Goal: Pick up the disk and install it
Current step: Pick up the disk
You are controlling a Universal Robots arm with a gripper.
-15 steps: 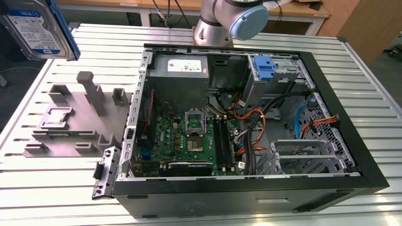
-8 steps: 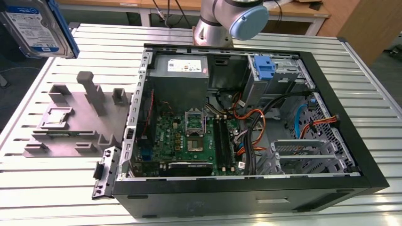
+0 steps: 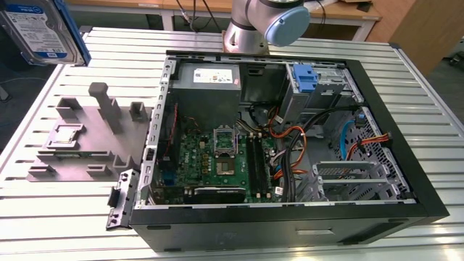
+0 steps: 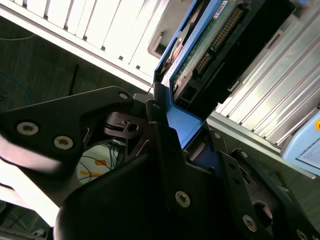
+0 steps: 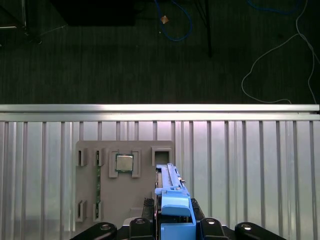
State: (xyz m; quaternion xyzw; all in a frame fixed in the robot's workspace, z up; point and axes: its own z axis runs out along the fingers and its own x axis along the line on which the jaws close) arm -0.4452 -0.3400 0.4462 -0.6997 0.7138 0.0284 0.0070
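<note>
To the exterior view's left of the open black computer case [image 3: 290, 225], past its far corner: the disk [image 3: 40, 27], a flat silver hard drive with a white-and-blue label and blue plastic rails, hangs high, well apart from the case.
Pincer: the black pincer [image 4: 185, 127] is clamped on the blue rail end of the disk [image 4: 205, 47]; in the first wrist view the pincer [image 5: 172, 222] carries the disk [image 5: 169, 185] edge-on.
Holder: a grey moulded holder plate [image 3: 80, 157] sits just beside the case on the slatted aluminium desk [image 3: 65, 217], bearing a small square silver chip [image 3: 65, 134].
Holder, first wrist view: the disk overlaps the plate [image 5: 90, 190] near the chip [image 5: 124, 163].
Inside the case: green motherboard [image 3: 210, 157], grey power supply [image 3: 206, 79], tall blue plastic latch [image 3: 306, 81], silver metal cage [image 3: 348, 179].
In the way: orange, black and blue cables [image 3: 297, 147] cross between motherboard and cage.
</note>
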